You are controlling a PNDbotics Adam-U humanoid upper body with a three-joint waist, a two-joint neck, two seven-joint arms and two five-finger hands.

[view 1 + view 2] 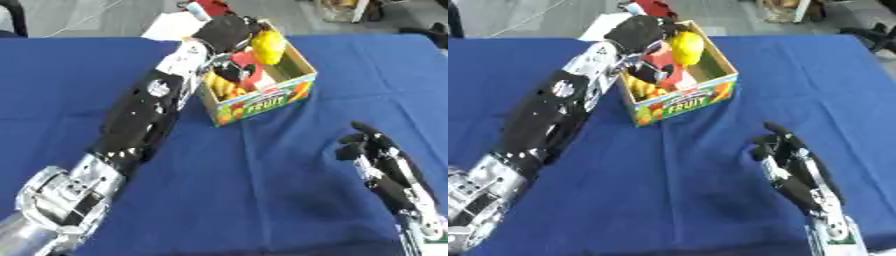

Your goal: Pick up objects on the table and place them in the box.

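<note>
- Over the box point(262, 102), near the table's far edge: left hand point(224, 31), fingers open beside a yellow fruit-shaped object point(268, 46) on top of the box's contents.
- Box interior: red and yellow items.
- Near edge, right side: right hand point(791, 167), released, fingers up, well apart from the box.
- Blue tablecloth point(262, 200).
</note>
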